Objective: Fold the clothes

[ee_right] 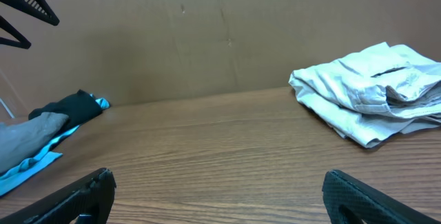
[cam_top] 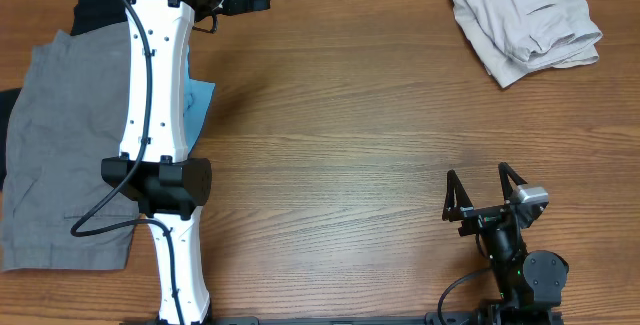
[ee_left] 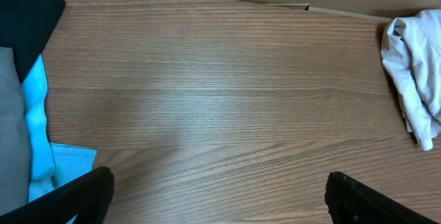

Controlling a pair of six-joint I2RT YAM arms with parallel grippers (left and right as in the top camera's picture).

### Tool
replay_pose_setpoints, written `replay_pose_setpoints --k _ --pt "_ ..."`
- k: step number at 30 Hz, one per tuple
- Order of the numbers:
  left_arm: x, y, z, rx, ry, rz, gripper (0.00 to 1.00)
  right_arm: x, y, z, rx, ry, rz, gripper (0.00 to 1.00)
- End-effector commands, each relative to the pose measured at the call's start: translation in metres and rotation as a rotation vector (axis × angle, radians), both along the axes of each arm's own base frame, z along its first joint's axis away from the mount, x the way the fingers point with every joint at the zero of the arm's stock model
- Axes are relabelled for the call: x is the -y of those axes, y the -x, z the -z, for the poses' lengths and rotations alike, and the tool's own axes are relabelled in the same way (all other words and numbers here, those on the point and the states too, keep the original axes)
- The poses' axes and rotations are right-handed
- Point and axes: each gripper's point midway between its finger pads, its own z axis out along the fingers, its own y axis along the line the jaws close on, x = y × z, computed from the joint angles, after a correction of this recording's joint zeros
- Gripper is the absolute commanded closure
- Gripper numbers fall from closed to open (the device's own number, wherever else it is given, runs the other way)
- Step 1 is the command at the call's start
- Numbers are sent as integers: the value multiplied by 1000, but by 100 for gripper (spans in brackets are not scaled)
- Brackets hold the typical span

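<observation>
The right gripper (cam_top: 482, 193) hovers over the near right of the table (cam_top: 340, 155), its fingers spread wide with nothing between them. The left gripper (ee_left: 219, 179) hangs near the far edge, left of centre, at the end of the long white left arm (cam_top: 155, 85). Its jaws are also parted and empty over the wood. On the left, partly under that arm, lie the grey shorts (cam_top: 60, 155), spread fairly flat. A light-blue piece (cam_top: 200, 100) shows at their right edge and a black piece (cam_top: 95, 5) lies at the far left corner. The cream shorts (cam_top: 525, 20) sit in a bunched heap at the far right corner, well apart from both grippers. A cardboard wall (ee_right: 207, 38) stands behind the table.
</observation>
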Motion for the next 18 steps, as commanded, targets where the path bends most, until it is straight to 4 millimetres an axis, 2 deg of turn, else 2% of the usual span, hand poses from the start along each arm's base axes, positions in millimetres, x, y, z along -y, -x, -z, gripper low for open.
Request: replay_pose_setpoints --k 1,17,18 --pt "3 -1 5 -6 -12 14 0 0 0 2 5 1 4 0" --pt "3 -1 5 -6 -14 12 0 0 0 2 5 2 4 0" --pt "4 1 0 4 -15 14 0 0 0 2 5 1 4 0"
